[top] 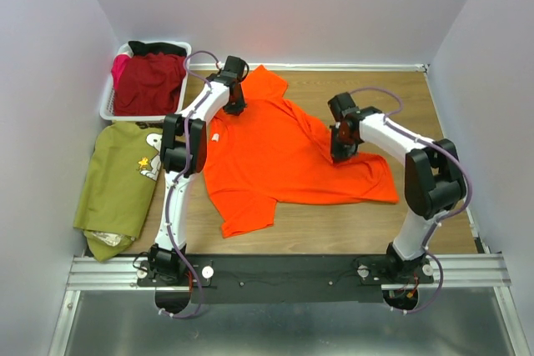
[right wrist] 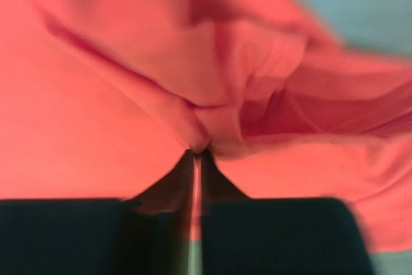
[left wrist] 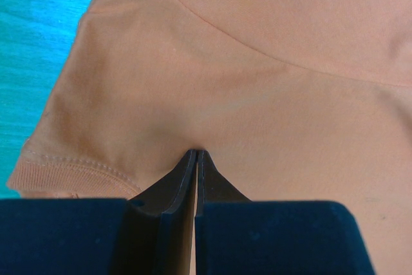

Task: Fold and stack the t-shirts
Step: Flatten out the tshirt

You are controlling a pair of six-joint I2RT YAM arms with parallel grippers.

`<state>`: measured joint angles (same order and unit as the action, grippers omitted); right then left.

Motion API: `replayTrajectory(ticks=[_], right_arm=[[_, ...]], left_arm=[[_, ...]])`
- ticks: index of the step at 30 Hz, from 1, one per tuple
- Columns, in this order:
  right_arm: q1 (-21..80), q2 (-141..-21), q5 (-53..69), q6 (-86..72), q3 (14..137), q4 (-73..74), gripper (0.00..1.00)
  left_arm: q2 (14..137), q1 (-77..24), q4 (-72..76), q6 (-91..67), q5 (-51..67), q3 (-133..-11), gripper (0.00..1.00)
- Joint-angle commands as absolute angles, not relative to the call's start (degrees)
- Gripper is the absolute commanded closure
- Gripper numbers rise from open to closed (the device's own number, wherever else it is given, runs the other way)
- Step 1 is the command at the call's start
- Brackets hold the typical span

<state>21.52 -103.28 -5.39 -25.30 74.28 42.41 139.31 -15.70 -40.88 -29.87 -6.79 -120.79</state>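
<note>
A bright orange t-shirt [top: 275,156] lies spread and rumpled in the middle of the wooden table. My left gripper [top: 235,108] is at its far-left sleeve and shoulder. In the left wrist view the gripper [left wrist: 196,152] is shut, its tips against the smooth orange cloth [left wrist: 257,62]. My right gripper [top: 340,154] is on the shirt's right side. In the right wrist view it [right wrist: 198,152] is just opening at a bunched fold of the orange cloth [right wrist: 96,127]. An olive green t-shirt [top: 117,181] with a cartoon-dog print lies at the left. A dark red t-shirt [top: 150,81] fills the basket.
A white slatted basket [top: 107,106] stands at the far left corner. White walls close in the table on three sides. A metal rail [top: 284,271] with the arm bases runs along the near edge. Bare wood [top: 417,106] shows at the far right.
</note>
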Motion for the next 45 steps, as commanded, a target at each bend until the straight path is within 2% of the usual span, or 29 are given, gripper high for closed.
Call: replayTrajectory(ticks=[1, 3, 6, 14, 19, 24, 36, 45], right_arm=[[23.9, -97.1, -2.0, -29.5, 69.6, 46.6, 0.64], [24.0, -94.9, -3.5, -29.7, 70.3, 47.9, 0.54], [24.0, -93.9, -7.7, -29.0, 73.9, 49.1, 0.49], [23.9, -98.6, -15.2, -28.5, 80.8, 49.2, 0.49], [23.5, -102.6, -18.5, -28.7, 80.6, 46.3, 0.56], [20.3, -102.6, -15.8, -30.6, 77.3, 42.8, 0.59], [18.0, -103.3, -11.3, -29.0, 72.7, 36.3, 0.55], [17.7, -105.8, -9.6, -28.8, 72.0, 33.8, 0.56]], left_arm=[[143.5, -14.8, -44.6, -29.7, -6.7, -121.3, 0.87], [143.8, -14.7, -44.6, -29.7, -6.8, -121.5, 0.87], [144.1, -14.6, -44.7, -29.7, -6.8, -121.8, 0.87], [143.7, -14.2, -44.9, -29.6, -6.9, -122.2, 0.87], [143.8, -14.2, -45.1, -29.5, -6.7, -122.8, 0.87], [143.4, -14.1, -45.4, -29.4, -6.7, -122.5, 0.87], [143.6, -13.9, -45.4, -29.3, -6.3, -122.5, 0.87], [143.5, -13.8, -45.5, -29.3, -6.4, -122.3, 0.87]])
